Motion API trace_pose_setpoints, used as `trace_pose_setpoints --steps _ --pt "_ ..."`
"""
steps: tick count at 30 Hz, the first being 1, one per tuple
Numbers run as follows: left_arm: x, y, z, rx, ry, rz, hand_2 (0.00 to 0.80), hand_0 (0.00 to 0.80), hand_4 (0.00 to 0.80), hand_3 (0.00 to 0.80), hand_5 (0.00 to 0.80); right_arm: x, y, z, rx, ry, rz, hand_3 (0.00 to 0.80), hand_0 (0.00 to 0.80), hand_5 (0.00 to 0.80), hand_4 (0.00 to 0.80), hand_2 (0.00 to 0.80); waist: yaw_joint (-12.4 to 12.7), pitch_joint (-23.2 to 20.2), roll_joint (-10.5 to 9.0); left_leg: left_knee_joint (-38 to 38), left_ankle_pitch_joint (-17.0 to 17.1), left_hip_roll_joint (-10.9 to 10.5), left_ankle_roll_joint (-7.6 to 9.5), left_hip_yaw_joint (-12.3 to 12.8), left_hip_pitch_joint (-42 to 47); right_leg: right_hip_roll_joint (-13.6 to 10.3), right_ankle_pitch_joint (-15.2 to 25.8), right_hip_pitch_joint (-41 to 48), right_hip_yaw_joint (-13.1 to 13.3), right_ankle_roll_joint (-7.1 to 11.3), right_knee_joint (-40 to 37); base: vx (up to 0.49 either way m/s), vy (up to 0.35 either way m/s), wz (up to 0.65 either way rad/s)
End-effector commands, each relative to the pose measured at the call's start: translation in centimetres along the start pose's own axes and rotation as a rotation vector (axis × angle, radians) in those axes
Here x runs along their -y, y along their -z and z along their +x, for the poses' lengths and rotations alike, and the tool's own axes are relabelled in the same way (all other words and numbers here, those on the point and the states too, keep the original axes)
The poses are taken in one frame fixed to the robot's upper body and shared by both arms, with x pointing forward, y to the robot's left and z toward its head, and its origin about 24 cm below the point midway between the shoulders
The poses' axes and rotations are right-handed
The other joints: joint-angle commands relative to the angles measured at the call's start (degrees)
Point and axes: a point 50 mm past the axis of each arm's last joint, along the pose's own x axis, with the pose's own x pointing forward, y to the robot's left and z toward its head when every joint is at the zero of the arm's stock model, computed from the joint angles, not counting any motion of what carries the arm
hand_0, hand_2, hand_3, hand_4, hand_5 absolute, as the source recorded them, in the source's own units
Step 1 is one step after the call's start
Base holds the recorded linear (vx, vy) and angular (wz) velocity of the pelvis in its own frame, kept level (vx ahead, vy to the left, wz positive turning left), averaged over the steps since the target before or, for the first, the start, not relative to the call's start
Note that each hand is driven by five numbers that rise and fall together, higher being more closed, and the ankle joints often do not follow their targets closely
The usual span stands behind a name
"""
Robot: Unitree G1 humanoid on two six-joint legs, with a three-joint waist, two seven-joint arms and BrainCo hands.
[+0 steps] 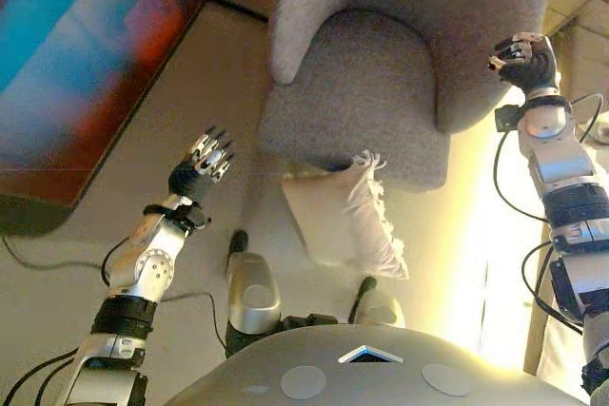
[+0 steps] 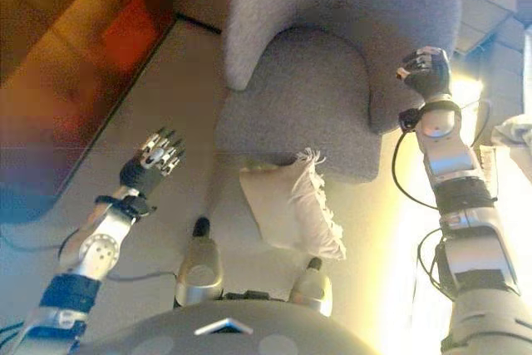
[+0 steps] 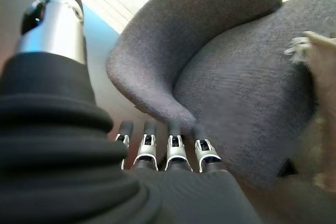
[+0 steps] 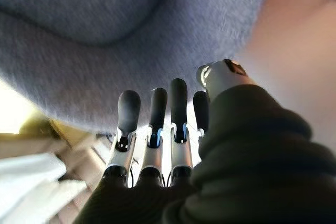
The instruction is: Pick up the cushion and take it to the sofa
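Cushion [image 1: 344, 216] on floor, leaning vs front of grey sofa [image 1: 381, 83], between both hands & touching neither. L hand [image 1: 204, 166] open, fingers straight, empty. R hand [image 1: 525, 62] beside sofa arm, fingers partly curled w/ nothing held

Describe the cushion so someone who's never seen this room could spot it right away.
Find the big grey armchair in the middle of the floor. The cushion lies on the floor against its front edge, between the robot's two raised hands. It is the only cream-coloured, fringed thing there.
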Motion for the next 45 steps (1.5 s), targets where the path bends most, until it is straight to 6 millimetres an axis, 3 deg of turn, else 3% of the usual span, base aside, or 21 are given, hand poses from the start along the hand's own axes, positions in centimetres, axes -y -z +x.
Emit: trace_pose_setpoints --steps 1,6,7,15,18,23,26,30,34,40,45 --pt "1.6 -0.4 0.1 0.061 0.072 -0.042 0.000 0.000 0.000 0.000 0.000 -0.4 1.0 -0.8 -0.032 -0.068 0.055 0.800 0.800 0.800 0.800 0.800 0.1 -4.7 2.42 -3.5 -1.5 0.4 4.85 1.8 5.9 -0.1 6.0 -4.7 0.7 -0.32 1.2 0.116 0.062 0.06" --pt "1.5 -0.1 -0.1 0.047 0.065 -0.055 0.000 0.000 0.000 0.000 0.000 -1.7 3.4 -2.1 -0.112 -0.162 0.106 0.800 0.800 0.800 0.800 0.800 0.3 -4.9 3.13 -4.1 -1.9 0.6 4.43 1.9 7.8 -0.9 5.6 -2.8 -0.4 -0.20 1.0 0.100 0.030 0.00" --pt "1.5 0.1 -0.1 0.039 0.064 -0.059 0.000 0.000 0.000 0.000 0.000 -2.2 3.9 -2.5 -0.137 -0.182 0.105 0.000 0.000 0.000 0.000 0.000 0.5 -4.9 3.25 -4.1 -1.8 0.6 4.28 1.9 8.0 -1.2 5.5 -2.5 -0.7 -0.20 1.1 0.083 0.016 -0.02" --pt "1.5 0.2 -0.4 0.007 0.071 -0.052 0.000 0.000 0.000 0.000 0.000 -4.8 5.0 -3.3 -0.247 -0.294 0.096 0.000 0.000 0.000 0.000 0.000 1.8 -2.4 2.99 -1.3 -2.2 1.1 3.23 1.1 4.7 -2.8 4.5 -3.5 -2.1 0.43 3.1 0.032 -0.021 0.04" --pt "2.1 -1.0 0.8 0.031 0.111 -0.031 0.000 0.000 0.000 0.000 0.000 -6.0 3.8 -2.2 -0.266 -0.271 0.187 0.000 0.000 0.000 0.000 0.000 2.8 0.3 2.43 2.4 -2.5 1.6 2.50 -0.4 -1.3 -3.2 4.1 -6.5 -2.4 0.68 4.6 -0.248 -0.189 0.09" --pt "4.6 -4.7 3.5 0.151 0.216 0.022 0.000 0.000 0.000 0.000 0.000 -6.7 0.0 0.4 -0.219 -0.232 0.331 0.000 0.000 0.000 0.000 0.000 3.4 8.2 2.47 11.6 -2.2 2.3 1.17 -2.3 -16.2 -4.4 4.5 -16.0 -3.2 0.18 9.6 -0.376 -0.157 0.19" --pt "5.7 -5.8 4.2 0.208 0.238 0.021 0.000 0.000 0.000 0.000 0.000 -6.3 -0.5 1.0 -0.206 -0.231 0.341 0.000 0.000 0.000 0.000 0.000 3.0 10.8 3.24 16.3 -2.2 2.6 1.12 -1.6 -22.5 -5.7 4.1 -21.7 -3.3 -0.31 13.8 -0.247 0.017 0.10" --pt "7.8 -7.1 4.9 0.296 0.291 0.014 0.000 0.000 0.000 0.000 0.000 -4.9 -1.4 2.0 -0.171 -0.169 0.349 0.000 0.000 0.000 0.000 0.000 1.7 13.9 5.48 24.8 -4.6 2.9 1.97 0.1 -30.4 -8.2 0.9 -32.6 -0.6 -1.58 25.7 -0.206 0.144 0.24" --pt "9.1 -7.7 5.5 0.342 0.307 -0.009 0.000 0.000 0.000 0.000 0.000 -4.4 -1.8 2.7 -0.177 -0.130 0.374 0.000 0.000 0.000 0.000 0.000 0.8 15.5 7.38 31.9 -7.6 3.0 2.66 -0.2 -36.1 -8.1 -2.6 -41.5 3.3 -3.05 36.1 -0.143 0.121 0.08" --pt "10.6 -8.0 6.0 0.381 0.356 -0.039 0.000 0.000 0.000 0.000 0.000 -3.1 -1.5 3.4 -0.224 -0.052 0.385 0.000 0.000 0.000 0.000 0.000 -0.2 17.6 9.92 38.9 -10.4 2.5 3.62 -0.7 -42.5 -8.1 -6.1 -50.7 6.6 -4.43 45.7 -0.107 0.071 0.00" --pt "10.8 -8.0 5.9 0.400 0.359 -0.055 0.000 0.000 0.000 0.000 0.000 -2.3 -1.1 3.5 -0.243 0.039 0.400 0.000 0.000 0.000 0.000 0.000 -0.6 18.4 11.19 43.5 -13.9 2.4 3.33 -1.1 -45.0 -7.8 -9.9 -54.4 8.5 -4.19 51.5 -0.004 0.037 0.12"
